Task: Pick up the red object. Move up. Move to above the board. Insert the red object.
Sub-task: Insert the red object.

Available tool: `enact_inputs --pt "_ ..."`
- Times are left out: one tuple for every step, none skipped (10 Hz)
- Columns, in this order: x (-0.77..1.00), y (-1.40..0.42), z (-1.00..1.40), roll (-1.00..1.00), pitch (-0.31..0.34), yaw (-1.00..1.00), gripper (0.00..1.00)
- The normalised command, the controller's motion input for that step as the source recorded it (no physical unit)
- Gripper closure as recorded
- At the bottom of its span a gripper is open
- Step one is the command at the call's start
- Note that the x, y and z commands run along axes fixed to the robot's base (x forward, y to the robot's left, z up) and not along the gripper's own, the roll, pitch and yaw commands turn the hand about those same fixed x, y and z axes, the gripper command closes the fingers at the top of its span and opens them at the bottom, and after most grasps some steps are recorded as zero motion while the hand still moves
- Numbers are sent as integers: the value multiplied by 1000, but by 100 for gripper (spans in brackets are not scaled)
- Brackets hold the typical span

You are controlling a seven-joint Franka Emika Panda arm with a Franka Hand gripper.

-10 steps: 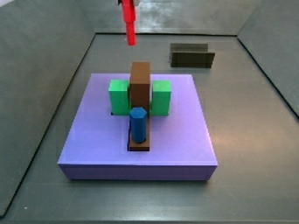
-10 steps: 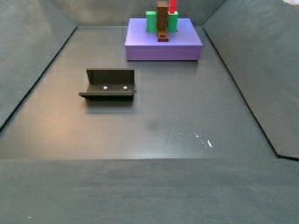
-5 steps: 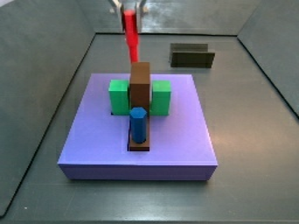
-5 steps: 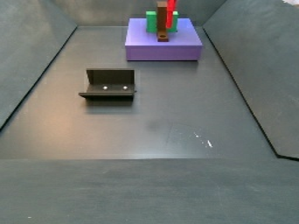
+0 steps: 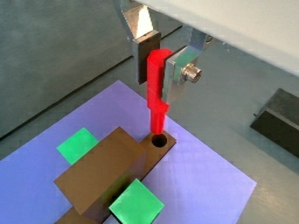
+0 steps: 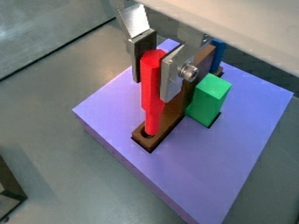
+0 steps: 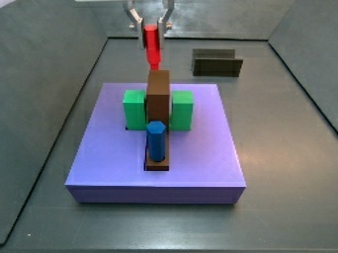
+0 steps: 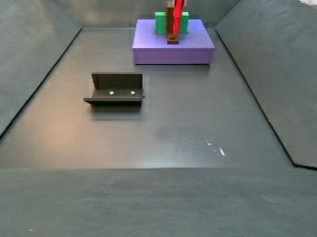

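My gripper (image 5: 158,66) is shut on the red object (image 5: 155,92), a thin red peg held upright; it also shows in the other wrist view (image 6: 151,87). The peg's lower tip hovers just above a round hole at one end of the brown board (image 5: 111,166). In a side view the gripper (image 7: 150,18) hangs over the board's far end (image 7: 160,94) with the peg (image 7: 152,44) just above its top. Green blocks (image 7: 134,109) flank the board. A blue peg (image 7: 156,140) stands in its near end.
The board stands on a wide purple slab (image 7: 199,158), also seen far off in a side view (image 8: 173,53). The dark fixture (image 7: 216,63) stands on the grey floor behind the slab and shows in the other side view (image 8: 115,89). Grey walls enclose the floor.
The gripper has come down with the red peg, from high above the slab's far edge to the board's far end, where the tip is now just above the hole.
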Motion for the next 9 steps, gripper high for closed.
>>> enact_inputs --pt "306 -134 -77 216 -14 0 100" --pt "309 -151 -77 213 -21 0 100" --pt "320 -160 -103 197 -23 0 100" --pt "263 -151 -111 207 -31 0 100" --pt "137 -57 -97 221 -11 0 100" --pt "0 0 -6 130 0 -100 100" --pt "-97 0 -6 59 0 -143 100" --pt "-100 0 -9 39 0 -129 100" --pt "-100 0 -60 41 -3 -114 100"
